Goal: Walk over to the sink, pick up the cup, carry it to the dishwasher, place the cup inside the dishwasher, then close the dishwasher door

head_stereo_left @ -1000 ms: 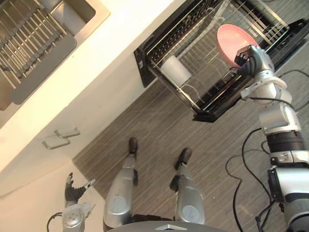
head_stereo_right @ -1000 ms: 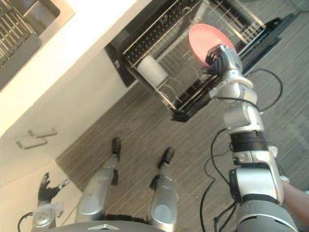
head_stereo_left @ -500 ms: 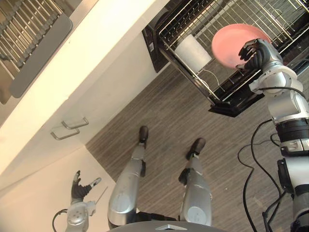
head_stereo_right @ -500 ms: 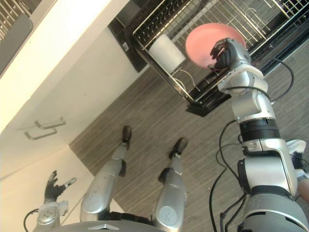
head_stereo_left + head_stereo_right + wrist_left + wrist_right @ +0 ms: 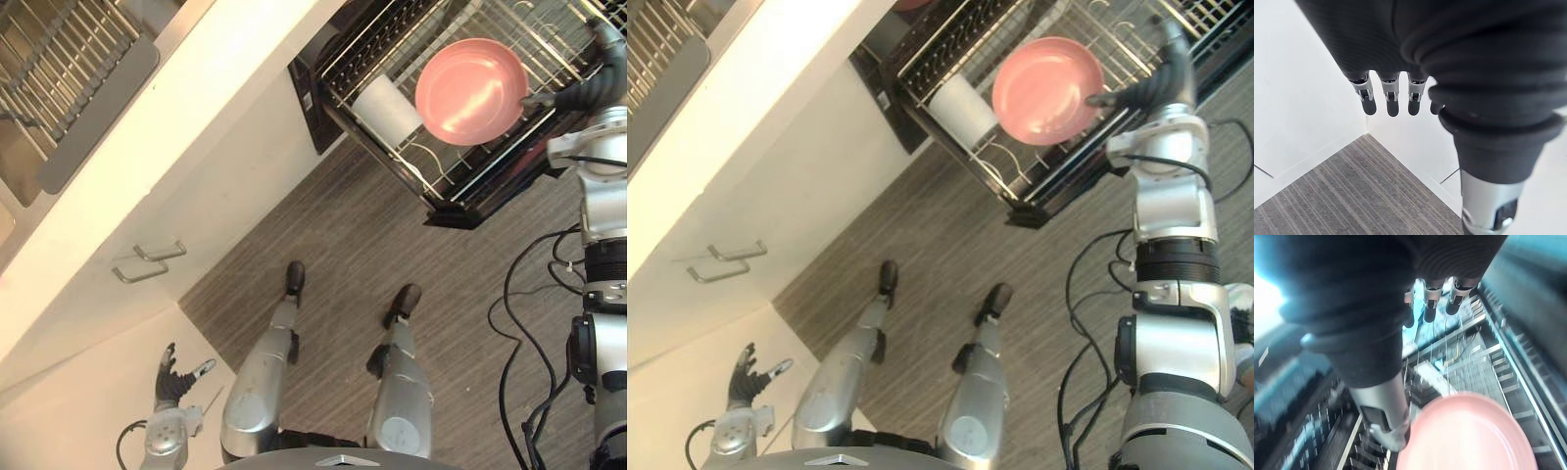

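Observation:
A pink plate (image 5: 470, 91) lies tilted in the pulled-out wire rack (image 5: 431, 186) of the dishwasher, next to a white cup (image 5: 387, 111) lying on its side. My right hand (image 5: 588, 90) is just right of the plate, open, with fingers (image 5: 1172, 44) straight and pointing away. Its thumb tip is at the plate's rim, and nothing is held. In the right wrist view the plate (image 5: 1469, 435) shows past my right hand's straight fingers (image 5: 1432, 298). My left hand (image 5: 171, 367) hangs open and empty at the lower left, its fingers (image 5: 1391, 100) straight in front of the white cabinet panel.
The dishwasher's dark lowered door (image 5: 475, 211) juts out over the wood-look floor. A pale counter (image 5: 196, 108) runs diagonally, with a steel sink (image 5: 69, 88) holding a wire grid at the upper left. White cabinet fronts with metal handles (image 5: 147, 262) stand below the counter.
My right hand has opened from a curled grip on the pink plate and drawn back to the right. The plate now rests in the rack. The camera has shifted.

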Motion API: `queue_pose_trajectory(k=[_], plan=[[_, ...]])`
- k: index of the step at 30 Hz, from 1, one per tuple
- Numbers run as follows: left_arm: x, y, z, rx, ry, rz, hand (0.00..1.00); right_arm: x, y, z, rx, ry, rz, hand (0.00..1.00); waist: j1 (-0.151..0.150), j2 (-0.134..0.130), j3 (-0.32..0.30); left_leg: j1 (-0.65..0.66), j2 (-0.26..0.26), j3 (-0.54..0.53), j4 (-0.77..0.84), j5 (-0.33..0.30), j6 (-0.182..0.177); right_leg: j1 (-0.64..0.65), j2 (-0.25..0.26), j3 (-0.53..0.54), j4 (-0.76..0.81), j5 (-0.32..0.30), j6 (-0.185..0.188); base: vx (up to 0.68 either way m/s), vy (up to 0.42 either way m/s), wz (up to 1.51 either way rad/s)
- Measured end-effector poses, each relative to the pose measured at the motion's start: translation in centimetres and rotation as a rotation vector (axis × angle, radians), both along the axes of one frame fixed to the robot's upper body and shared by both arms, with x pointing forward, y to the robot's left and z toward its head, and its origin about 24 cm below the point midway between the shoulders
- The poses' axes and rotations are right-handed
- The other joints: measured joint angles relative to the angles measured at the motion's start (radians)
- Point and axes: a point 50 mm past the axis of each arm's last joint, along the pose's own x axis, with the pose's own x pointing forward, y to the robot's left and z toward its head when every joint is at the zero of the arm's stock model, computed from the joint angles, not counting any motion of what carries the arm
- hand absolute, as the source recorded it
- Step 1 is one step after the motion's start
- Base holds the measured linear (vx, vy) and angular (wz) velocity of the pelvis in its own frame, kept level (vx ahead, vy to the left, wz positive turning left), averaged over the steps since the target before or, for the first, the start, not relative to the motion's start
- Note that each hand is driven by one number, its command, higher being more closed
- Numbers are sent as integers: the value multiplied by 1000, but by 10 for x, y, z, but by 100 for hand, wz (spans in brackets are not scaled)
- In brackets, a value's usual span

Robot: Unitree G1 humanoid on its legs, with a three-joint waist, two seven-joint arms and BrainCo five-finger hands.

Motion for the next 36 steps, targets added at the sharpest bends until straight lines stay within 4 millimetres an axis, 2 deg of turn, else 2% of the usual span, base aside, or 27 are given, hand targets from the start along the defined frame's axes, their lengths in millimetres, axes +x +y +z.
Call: queue_pose_trajectory(k=[2,4,5,6,7,9,12,15,18,19,20,22,28,34,36], plan=[[1,-4,-1,-17,-4,6,0,-12,-9,-4,60,-58,-29,0,-20,-1,0,17,3,3,-1,-1,-1,13,2,5,2,0,0,-10,-23,-7],[0,-7,-2,-27,-1,22,0,-20,-22,-22,157,-72,-71,0,-37,-4,-2,43,7,5,-2,-5,-2,38,5,6,3,-1,-1,-9,-31,-9],[-3,-7,-3,-28,10,25,0,-24,-30,-38,226,-65,-99,100,-40,-11,-11,58,11,13,-2,-7,-3,46,7,10,3,-2,-1,-14,-39,-20],[-6,-6,-5,-24,21,35,0,-27,-35,-56,284,-42,-122,100,-46,-21,-26,69,18,25,-8,-13,-3,52,13,19,4,-5,-2,-14,-49,-22],[-8,-5,-6,-22,29,41,0,-29,-38,-65,311,-28,-135,100,-49,-28,-35,75,21,26,-8,-17,-6,55,15,23,4,-11,-6,0,-53,-24],[-17,2,-10,-14,59,87,0,-40,-47,-99,421,5,-178,100,-62,-59,-67,102,34,39,-9,-25,-17,73,26,31,5,-23,-5,20,-50,-20],[-29,10,-13,-2,93,138,0,-59,-61,-125,513,12,-256,100,-74,-93,-115,119,48,55,-9,-31,-24,78,38,40,10,-30,-14,29,-43,-14],[-32,11,-16,-2,118,142,0,-73,-69,-148,582,41,-294,100,-91,-115,-136,123,56,60,-9,-37,-32,78,44,53,13,-30,-16,11,-29,-7],[-33,11,-17,-4,122,142,0,-77,-67,-167,637,84,-287,100,-98,-119,-137,129,57,72,-9,-37,-32,77,45,61,13,-27,-17,-5,-14,-13],[-33,11,-17,-4,130,143,0,-77,-64,-185,701,132,-258,100,-98,-119,-137,130,57,78,-9,-37,-32,71,45,73,13,-24,-19,-6,-13,-13],[-33,11,-17,-4,131,143,0,-77,-64,-188,710,141,-257,100,-98,-119,-137,129,57,79,-9,-37,-32,70,45,77,13,-24,-19,-2,-14,-13],[-35,10,-19,-4,144,142,0,-76,-60,-209,767,205,-239,100,-101,-119,-137,124,57,81,-9,-37,-32,61,43,84,12,-21,-18,6,-9,-5],[-34,7,-20,9,156,135,0,-70,-53,-216,775,261,-175,100,-99,-109,-131,85,50,81,-9,-34,-34,22,36,91,8,-10,-15,6,0,0],[-26,-5,-21,1,162,78,0,-58,-47,-204,750,231,-138,100,-94,-65,-105,62,42,81,-9,-28,-25,-1,33,96,6,1,-14,39,-4,0],[-22,-7,-20,-1,156,71,0,-53,-35,-207,715,261,-120,100,-93,-55,-100,62,39,77,-9,-28,-24,-2,32,98,5,1,-13,41,-3,0]])
